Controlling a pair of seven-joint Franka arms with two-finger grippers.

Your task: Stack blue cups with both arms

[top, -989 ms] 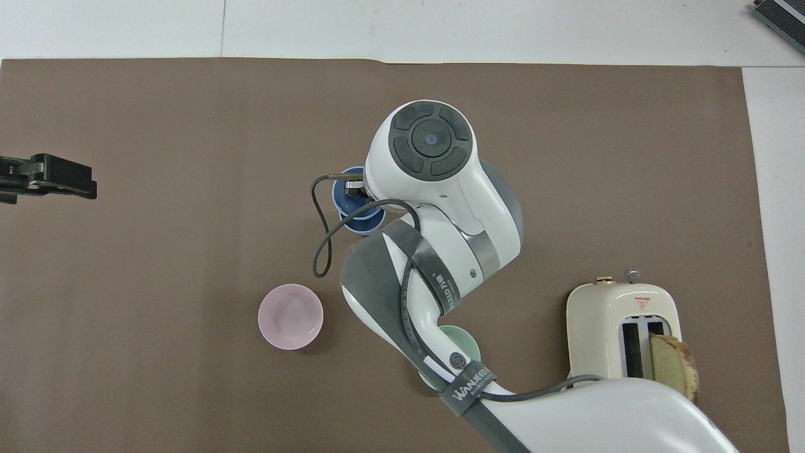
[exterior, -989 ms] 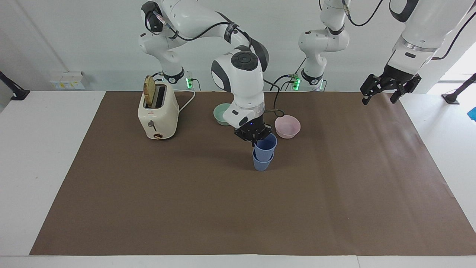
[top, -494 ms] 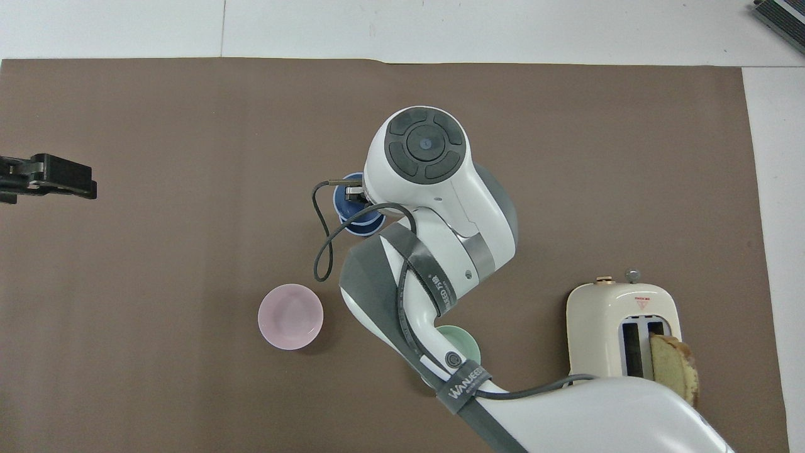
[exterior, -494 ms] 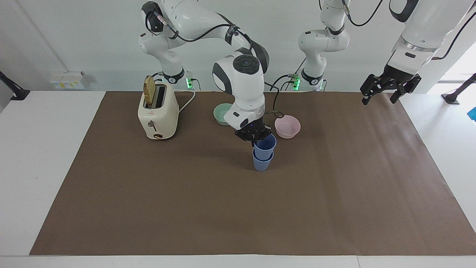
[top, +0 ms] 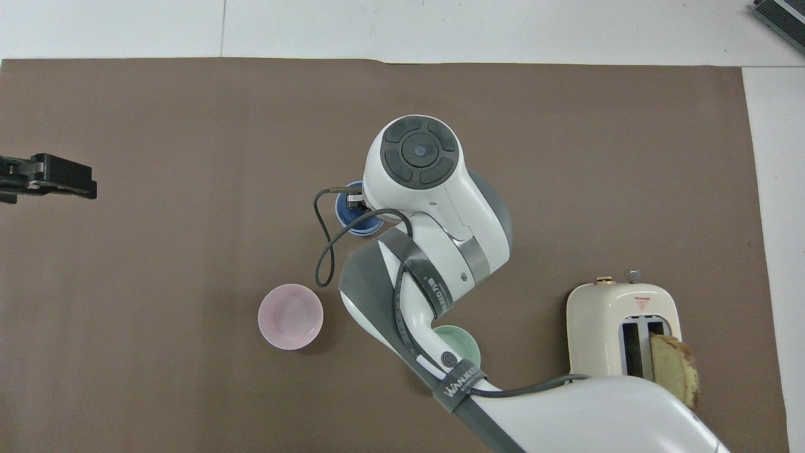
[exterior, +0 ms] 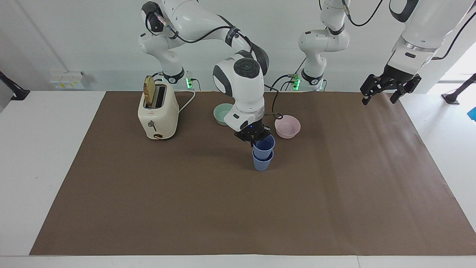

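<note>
**Upper cup lower in the stack, right gripper at its rim**

Over the last second the upper blue cup (exterior: 264, 143) had sunk deeper into the lower blue cup (exterior: 262, 162), and the right arm's big round joint had moved slightly down in the facing view. The two cups stood nested and upright just below the centre of that frame, on the brown table mat (exterior: 238, 208); in the overhead view only a sliver of the blue stack (top: 352, 214) showed beside the arm's white housing. The right gripper (exterior: 253, 136) sat at the upper cup's rim on its robot side, one finger apparently inside the rim, but whether its fingers pinched the wall or had let go could not be told.

The pink bowl (exterior: 287, 126) lay just above and toward the frame's right of the stack, near the gripper but apart from it. The mint-green bowl (exterior: 223, 113) lay to the upper left, partly hidden by the right arm. The cream toaster (exterior: 158, 116), a slice of bread (exterior: 149, 91) standing in one slot, stood well apart at the frame's left.

The left gripper (exterior: 388, 88) waited high at the upper right of the facing view, over the mat's edge, its fingers spread wide and holding nothing.
</note>
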